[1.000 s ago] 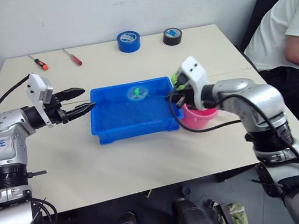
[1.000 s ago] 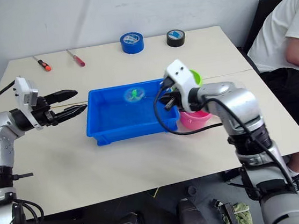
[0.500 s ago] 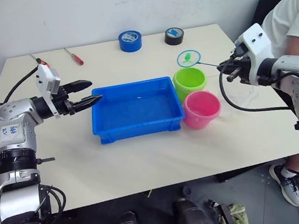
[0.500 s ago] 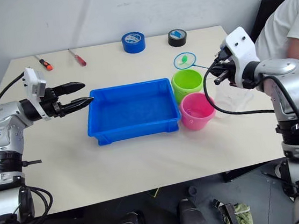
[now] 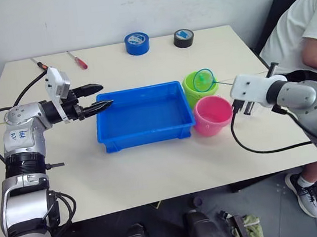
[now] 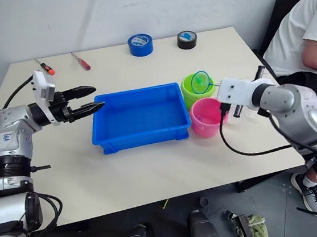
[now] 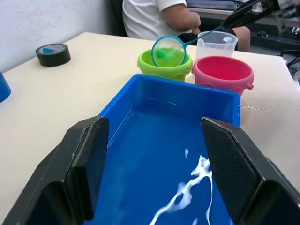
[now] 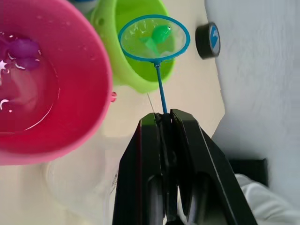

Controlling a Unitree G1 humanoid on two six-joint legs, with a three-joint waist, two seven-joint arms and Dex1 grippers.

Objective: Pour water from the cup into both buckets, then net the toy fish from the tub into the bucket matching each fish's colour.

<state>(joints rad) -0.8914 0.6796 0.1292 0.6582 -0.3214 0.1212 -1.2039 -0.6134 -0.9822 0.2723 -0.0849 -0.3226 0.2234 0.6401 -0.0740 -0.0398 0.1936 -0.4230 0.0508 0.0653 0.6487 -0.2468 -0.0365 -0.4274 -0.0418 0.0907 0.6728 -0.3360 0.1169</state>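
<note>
**Holding a netted green fish over the lime bucket**

Clamping the thin handle of the net (image 8: 154, 40) between closed jaws, the right gripper (image 8: 165, 123) reaches in from the right side of the counter (image 5: 153, 170). The net's blue hoop is tilted above the lime green bucket (image 5: 199, 86), over its rim, with a green toy fish (image 8: 157, 36) lying in the mesh. Just beside that bucket, nearer the robot and touching or almost touching it, stands the pink bucket (image 5: 212, 115); it holds water, and a pink-purple shape lies under the surface, too blurred to name. The clear measuring cup (image 7: 216, 43) stands behind the pink bucket as the left wrist sees it, near the right gripper.

The left gripper (image 5: 100, 96) hangs at the left end of the blue tub (image 5: 146, 136), its jaws spread wide and holding nothing, fingertips over the tub's left rim. The tub sits mid-counter, its right wall just beside both buckets, with a little water glinting on its floor.

Well apart, along the far edge, lie a blue tape roll (image 5: 136, 43), a black tape roll (image 5: 183, 38) and two red-handled screwdrivers (image 5: 76, 60). A person in a white shirt (image 5: 299, 19) sits at the right.
</note>
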